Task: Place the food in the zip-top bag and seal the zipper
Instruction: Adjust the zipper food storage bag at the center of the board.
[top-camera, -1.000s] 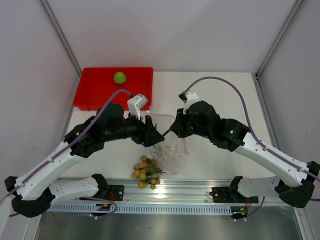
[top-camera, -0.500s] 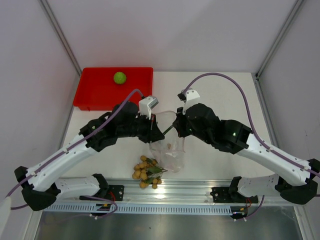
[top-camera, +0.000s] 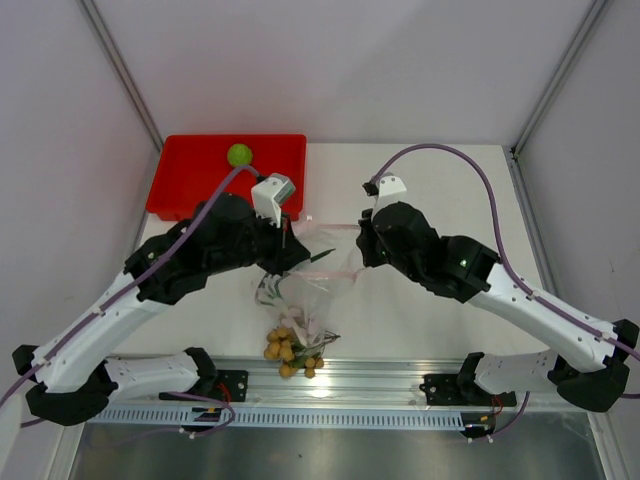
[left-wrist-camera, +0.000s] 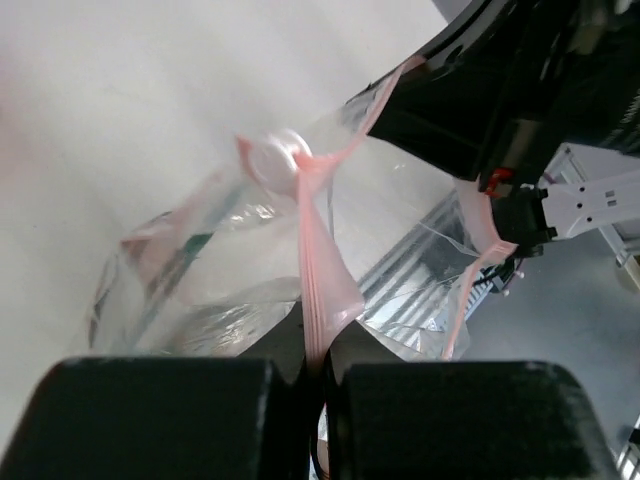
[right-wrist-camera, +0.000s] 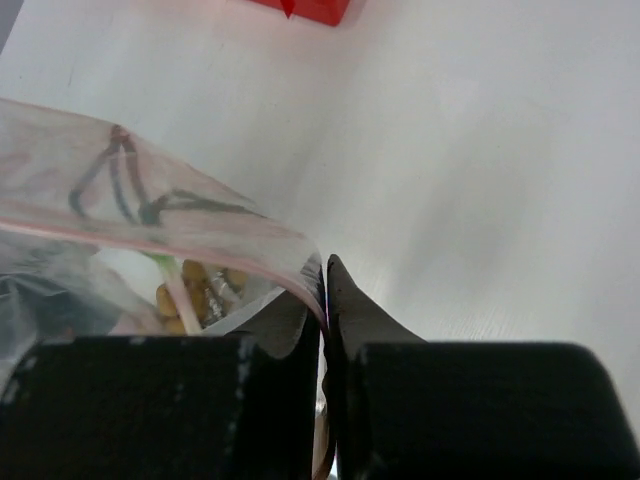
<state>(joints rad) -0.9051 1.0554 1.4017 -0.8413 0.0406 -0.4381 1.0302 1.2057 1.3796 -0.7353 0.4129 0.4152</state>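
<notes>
Clear crinkly plastic zip-top bag (top-camera: 312, 285) hangs above the middle of the white table (top-camera: 430, 170), its mouth pulled into a line between the two arms and its body sagging toward the near edge. The pinkish press-seal strip (left-wrist-camera: 322, 262) along the mouth is creased and twisted, not pressed together. The left gripper (left-wrist-camera: 320, 378) is clenched on that strip, which runs straight down between its black fingers. The right gripper (right-wrist-camera: 326, 300) is clamped on the opposite corner of the mouth. A sprig of long thin green leaves (top-camera: 322, 257) shows through the film. The bunch of tiny tan-brown round fruits (top-camera: 290, 347) lies at the bag's lower end near the table's front edge; I cannot tell whether it is inside. The small round lime-green fruit (top-camera: 239, 155) sits in the red rectangular plastic tray (top-camera: 185, 190) at the far left corner. A second ago the left jaws stood apart beside the bag, and the mouth gaped loosely. Now they have closed, and the mouth is drawn out flatter and nearer the tray. The lime-green fruit and the bunch have stayed in place.
</notes>
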